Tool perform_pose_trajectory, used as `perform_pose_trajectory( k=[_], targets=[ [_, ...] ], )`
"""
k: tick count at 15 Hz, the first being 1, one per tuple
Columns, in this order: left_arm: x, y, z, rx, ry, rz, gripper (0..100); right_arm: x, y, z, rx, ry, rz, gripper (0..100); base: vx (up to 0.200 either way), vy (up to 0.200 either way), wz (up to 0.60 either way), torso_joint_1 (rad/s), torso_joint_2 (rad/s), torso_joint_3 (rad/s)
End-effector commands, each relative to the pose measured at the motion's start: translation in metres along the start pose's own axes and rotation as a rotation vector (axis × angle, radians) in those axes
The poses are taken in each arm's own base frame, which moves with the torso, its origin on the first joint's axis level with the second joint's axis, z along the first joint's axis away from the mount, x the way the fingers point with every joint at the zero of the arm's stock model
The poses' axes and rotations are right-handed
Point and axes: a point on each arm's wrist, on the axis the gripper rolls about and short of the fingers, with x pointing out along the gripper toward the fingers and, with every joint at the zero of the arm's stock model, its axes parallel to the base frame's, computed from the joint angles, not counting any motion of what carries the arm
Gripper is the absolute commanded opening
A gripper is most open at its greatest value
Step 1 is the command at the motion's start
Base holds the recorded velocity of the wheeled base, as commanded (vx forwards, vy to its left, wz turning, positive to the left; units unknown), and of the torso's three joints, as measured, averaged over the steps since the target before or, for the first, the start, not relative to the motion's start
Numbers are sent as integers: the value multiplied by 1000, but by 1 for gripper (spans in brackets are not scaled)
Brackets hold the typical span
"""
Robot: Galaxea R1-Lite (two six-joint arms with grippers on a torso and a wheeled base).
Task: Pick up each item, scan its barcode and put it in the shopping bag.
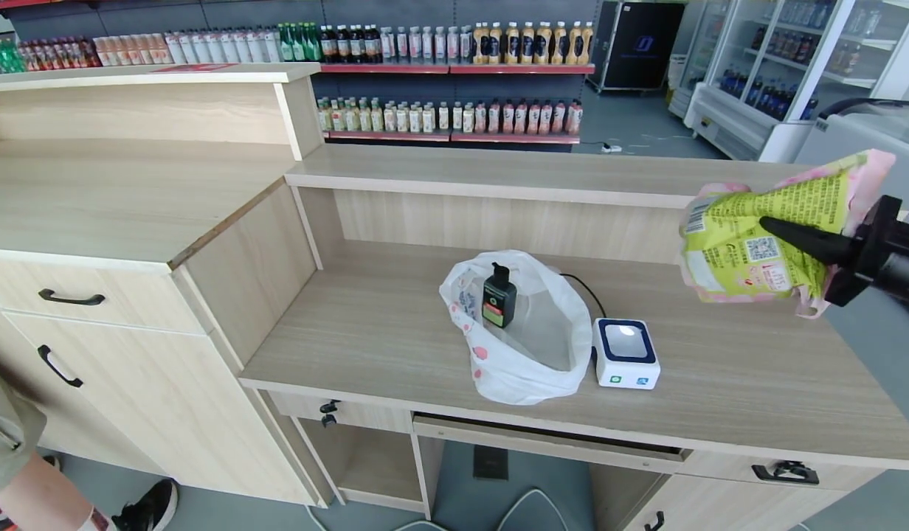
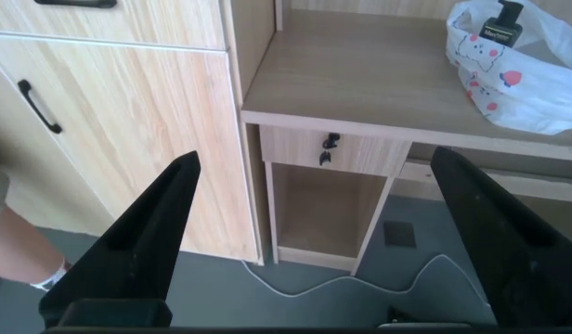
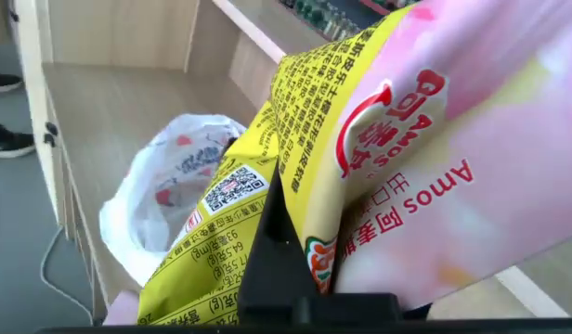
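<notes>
A light wooden checkout counter (image 1: 757, 369) runs across the scene, with a raised ledge along its back edge. Near the middle of the countertop, closer to the front edge, a white plastic shopping bag (image 1: 528, 361) with pink spots lies open. A black bottle (image 1: 499, 299) with a red and green label stands upright inside it. A small white barcode scanner (image 1: 625, 352) sits just beside the bag on its right, its glass window facing up. A black cable (image 1: 583, 287) runs from it toward the back edge.

The right gripper (image 1: 775, 228) is raised above the right end of the countertop, well clear of the surface. Its black fingers are clamped on a yellow-green and pink snack bag (image 1: 727, 251), held tilted in the air with its printed back facing the camera.

The left gripper (image 2: 316, 158) hangs at the front left of the counter, higher than the countertop. Its fingers are spread wide apart with nothing between them.

Beyond the counter stand shelves of bottled drinks (image 1: 454, 44) and glass-door fridges (image 1: 779, 66).
</notes>
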Motion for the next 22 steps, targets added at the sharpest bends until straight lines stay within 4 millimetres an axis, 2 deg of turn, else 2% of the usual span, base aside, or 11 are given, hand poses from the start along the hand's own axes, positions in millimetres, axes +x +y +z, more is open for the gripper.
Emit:
perform_pose_trajectory(
  k=[1, 4, 6, 7, 9, 13, 16, 18, 22],
  targets=[
    [0, 0, 0, 0, -1, 0, 100, 17, 25, 61, -53, -150, 119, 0, 0, 0, 0, 0, 0, 0],
    [0, 0, 0, 0, -1, 0, 100, 32, 70, 118, 5, -338, 301, 0, 0, 0, 0, 0, 0, 0],
    [0, 0, 0, 0, -1, 0, 100, 31, 90, 129, -1, -404, 365, 0, 0, 0, 0, 0, 0, 0],
    [0, 0, 0, 0, -1, 0, 100, 28, 107, 132, -12, -454, 433, 0, 0, 0, 0, 0, 0, 0],
    [0, 0, 0, 0, -1, 0, 100, 27, 113, 135, -54, -511, 451, 0, 0, 0, 0, 0, 0, 0],
    [0, 0, 0, 0, -1, 0, 100, 31, 123, 150, -25, -596, 524, 0, 0, 0, 0, 0, 0, 0],
    [0, 0, 0, 0, -1, 0, 100, 16, 126, 163, -35, -622, 527, 0, 0, 0, 0, 0, 0, 0],
    [0, 0, 0, 0, -1, 0, 100, 9, 133, 167, -50, -645, 544, 0, 0, 0, 0, 0, 0, 0],
    [0, 0, 0, 0, -1, 0, 100, 17, 132, 161, -72, -643, 538, 0, 0, 0, 0, 0, 0, 0]
  ],
)
